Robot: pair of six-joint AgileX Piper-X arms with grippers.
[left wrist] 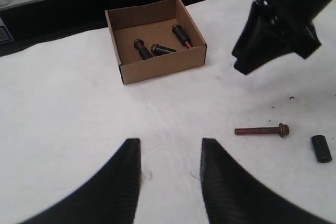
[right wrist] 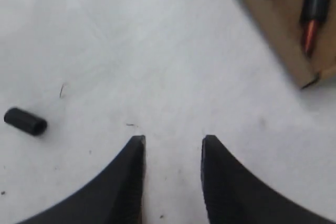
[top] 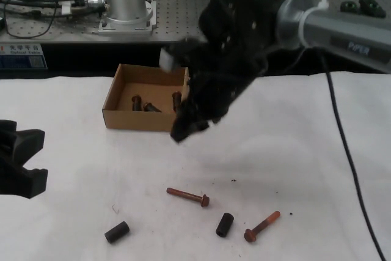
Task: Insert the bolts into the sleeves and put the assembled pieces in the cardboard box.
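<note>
Left end effector (left wrist: pixel 170 174): fingers parted wide, nothing between them, well above the white-covered desk (top: pixel 305 169). Right end effector (right wrist: pixel 170 174): likewise spread and empty, held above the desk just beside a near corner of the cardboard box (left wrist: pixel 163 66). Three assembled pieces (left wrist: pixel 155 49) are noted lying inside the box.

All loose parts lie on the desk, on the side of the right end effector away from the box.
- First bolt (top: pixel 188 197): long axis laid side to side across the desk, head at the right arm's end. It lies past the left fingertips and off toward the right arm.
- Second bolt (top: pixel 263 226): laid obliquely, farther again from the left end effector.
- Middle sleeve (top: pixel 225 224): between the two bolts.
- Outer sleeve (top: pixel 116 231): well apart from the rest, closest to the left end effector.

The right end effector is judged nearer the first bolt, though raised. The left is judged nearer the outer sleeve.

Hard to make out:
- The right end effector is smeared in the high view and covers the box's right side wall.
- A lone sleeve (right wrist: pixel 25 121) is seen off to one side of the right fingers. Which of the two sleeves it is cannot be told.
- The sleeves' bore directions are not resolved.
</note>
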